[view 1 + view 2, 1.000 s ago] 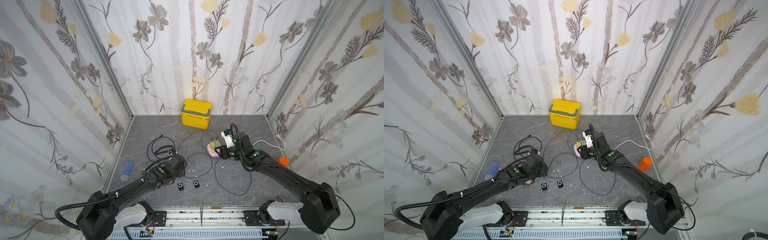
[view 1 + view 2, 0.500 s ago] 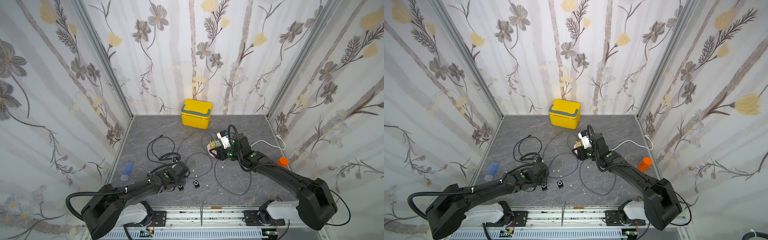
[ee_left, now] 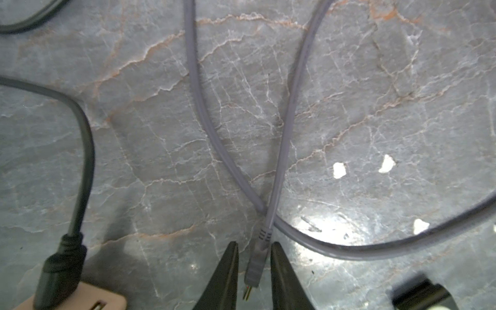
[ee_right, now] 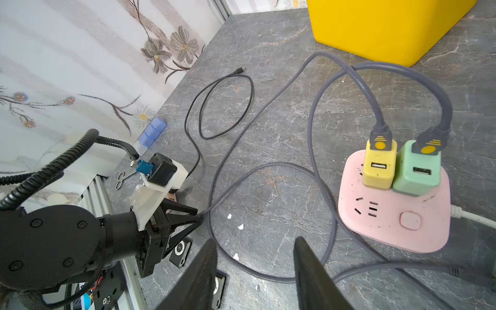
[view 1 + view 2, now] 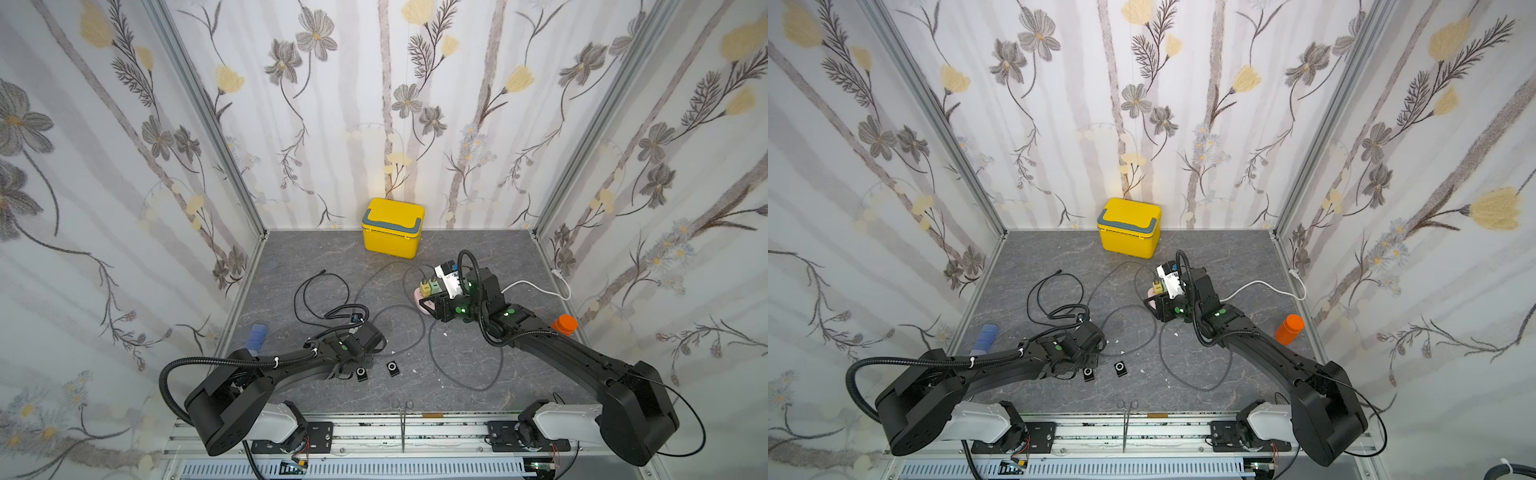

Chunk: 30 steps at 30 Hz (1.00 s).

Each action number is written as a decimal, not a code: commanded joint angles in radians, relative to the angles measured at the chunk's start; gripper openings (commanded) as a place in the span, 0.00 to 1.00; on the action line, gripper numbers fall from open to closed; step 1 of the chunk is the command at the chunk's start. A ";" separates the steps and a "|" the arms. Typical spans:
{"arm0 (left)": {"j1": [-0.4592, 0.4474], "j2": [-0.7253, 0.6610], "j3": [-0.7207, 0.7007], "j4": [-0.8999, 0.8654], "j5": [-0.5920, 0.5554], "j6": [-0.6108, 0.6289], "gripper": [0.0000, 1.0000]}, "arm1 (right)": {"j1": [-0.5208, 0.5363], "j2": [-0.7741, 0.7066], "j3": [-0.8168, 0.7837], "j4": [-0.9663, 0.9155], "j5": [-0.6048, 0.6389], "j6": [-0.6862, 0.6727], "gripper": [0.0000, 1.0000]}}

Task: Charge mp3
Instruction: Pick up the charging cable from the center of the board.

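The left gripper sits low at the worktop with its fingers set narrow around the small plug of a grey cable. A sliver of worktop shows on each side of the plug, so it is flanked, not pinched. Just beside this gripper lie two small black mp3 players, the nearer nearly touching it and the other next to that. Both lie flat on the worktop, well apart from the pink power strip on its left-arm side. The right gripper hangs about half open and empty just beside the power strip, above a loop of grey cable. On the strip stand a yellow charger and a green charger, touching, each with a grey cable plugged into its top. Beyond the strip, at the back wall, sits a yellow box; an orange bottle stands off to the strip's right-arm side.
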 commanded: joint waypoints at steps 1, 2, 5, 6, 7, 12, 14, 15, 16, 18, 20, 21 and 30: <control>0.000 0.004 -0.003 0.022 0.000 0.012 0.17 | 0.000 -0.012 -0.007 0.035 0.006 -0.005 0.47; 0.000 0.004 -0.003 0.020 0.007 0.011 0.14 | -0.001 -0.014 -0.010 0.035 0.005 -0.005 0.47; 0.000 -0.012 -0.013 0.009 0.020 0.001 0.06 | -0.002 -0.018 -0.018 0.038 0.004 -0.002 0.47; -0.001 -0.027 -0.019 0.002 0.027 -0.002 0.03 | -0.001 -0.020 -0.020 0.041 -0.001 0.001 0.46; 0.000 -0.046 -0.019 -0.004 0.034 -0.001 0.00 | 0.000 -0.020 -0.024 0.047 -0.016 0.003 0.46; 0.012 -0.236 0.007 0.005 0.166 0.093 0.00 | 0.000 -0.017 -0.136 0.253 -0.202 0.114 0.50; 0.019 -0.300 0.022 0.042 0.274 0.138 0.00 | 0.003 -0.011 -0.192 0.391 -0.274 0.190 0.50; 0.026 -0.325 0.029 0.062 0.329 0.156 0.00 | 0.006 -0.006 -0.217 0.460 -0.301 0.230 0.51; 0.031 -0.339 0.041 0.066 0.358 0.167 0.00 | 0.008 -0.004 -0.236 0.505 -0.314 0.257 0.51; 0.046 -0.356 0.074 0.049 0.398 0.190 0.00 | 0.022 -0.005 -0.255 0.550 -0.319 0.276 0.52; 0.052 -0.365 0.093 0.056 0.476 0.220 0.00 | 0.038 -0.006 -0.260 0.566 -0.312 0.275 0.52; 0.055 -0.367 0.101 0.070 0.535 0.238 0.00 | 0.048 -0.006 -0.262 0.582 -0.316 0.276 0.53; 0.058 -0.321 0.179 0.170 0.765 0.312 0.00 | 0.100 0.039 -0.272 0.661 -0.345 0.319 0.55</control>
